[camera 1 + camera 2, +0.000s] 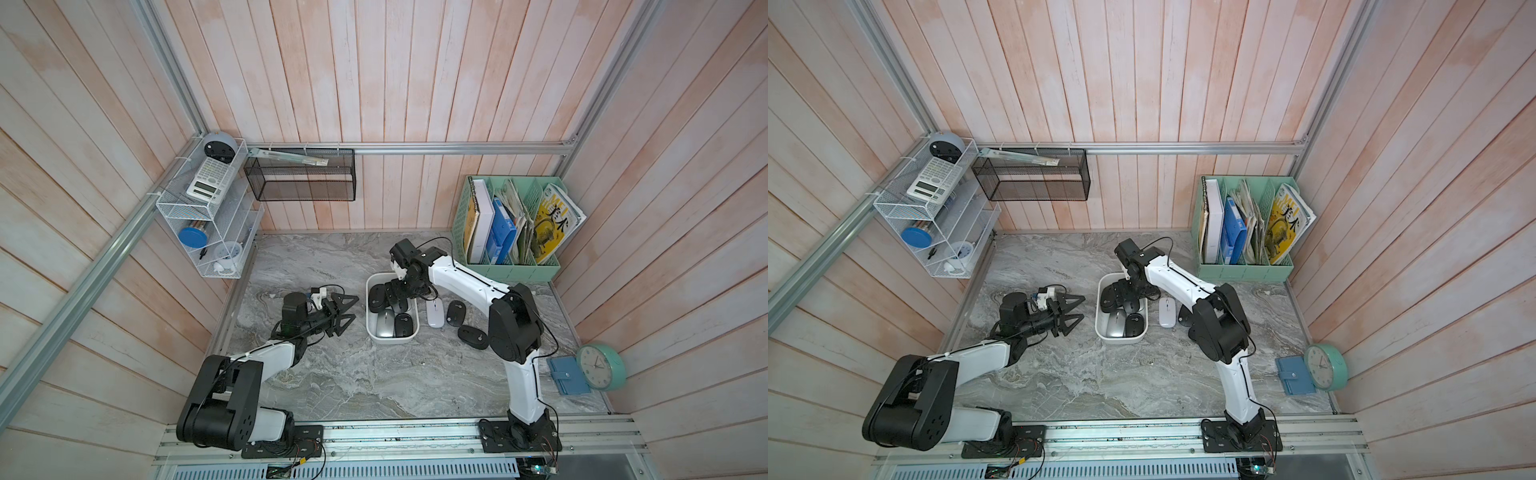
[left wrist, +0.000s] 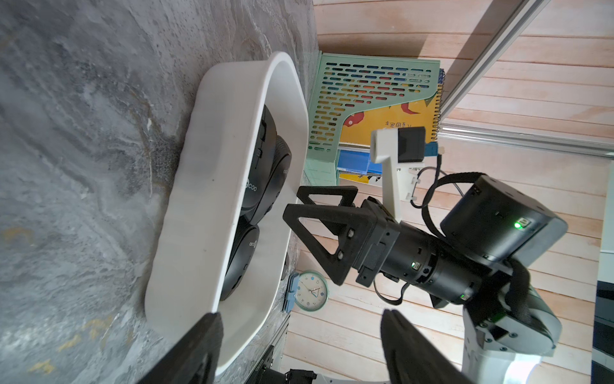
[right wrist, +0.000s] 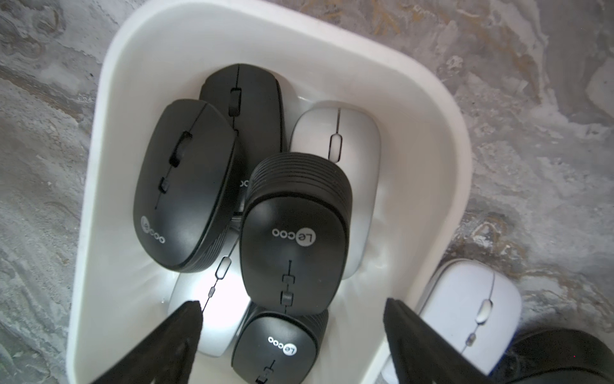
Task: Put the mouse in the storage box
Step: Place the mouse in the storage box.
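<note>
storage box [image 1: 392,340] near the middle of the counter [image 1: 374,386], filled with a heap of black and silver mice. the right claw [image 3: 292,304] hangs over the box, jaws wide and empty. the top mouse [image 3: 294,232] lies loose on the heap, touching neither jaw. the left claw [image 1: 352,308], also wide and empty, waits just beside the box. just to the right of the box lie a white mouse [image 1: 434,312], a black mouse [image 1: 456,312] and a second black mouse [image 1: 473,336]. judged: mostly done, these three left.
</note>
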### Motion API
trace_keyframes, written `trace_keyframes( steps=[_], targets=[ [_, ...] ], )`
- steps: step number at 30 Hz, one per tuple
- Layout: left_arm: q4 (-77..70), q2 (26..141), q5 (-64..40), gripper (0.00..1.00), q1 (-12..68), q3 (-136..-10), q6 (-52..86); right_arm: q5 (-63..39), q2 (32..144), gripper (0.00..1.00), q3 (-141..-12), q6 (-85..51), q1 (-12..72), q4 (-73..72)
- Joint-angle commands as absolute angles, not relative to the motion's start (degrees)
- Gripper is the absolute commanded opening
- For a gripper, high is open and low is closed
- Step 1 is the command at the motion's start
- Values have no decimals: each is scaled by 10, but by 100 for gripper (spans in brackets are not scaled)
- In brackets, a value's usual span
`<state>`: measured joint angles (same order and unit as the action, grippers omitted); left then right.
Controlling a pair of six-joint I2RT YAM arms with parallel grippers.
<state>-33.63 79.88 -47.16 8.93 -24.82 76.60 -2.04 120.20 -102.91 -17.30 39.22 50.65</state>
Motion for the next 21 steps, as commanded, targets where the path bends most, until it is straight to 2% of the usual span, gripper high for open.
trace_keyframes(
  steps=[1, 11, 14, 21],
  targets=[
    [-350, 792, -485, 80, 86, -243, 762, 1, 1192, 92, -1040, -168, 393, 539],
    [-323, 778, -477, 80, 87, -236, 748, -7, 1161, 92, -1025, -174, 393, 535],
    [-303, 750, -448, 80, 111, -215, 748, -12, 1143, 92, -1008, -185, 388, 535],
    [-93, 647, -373, 81, 177, -259, 648, -24, 1093, 92, -940, -202, 386, 492]
  ],
)
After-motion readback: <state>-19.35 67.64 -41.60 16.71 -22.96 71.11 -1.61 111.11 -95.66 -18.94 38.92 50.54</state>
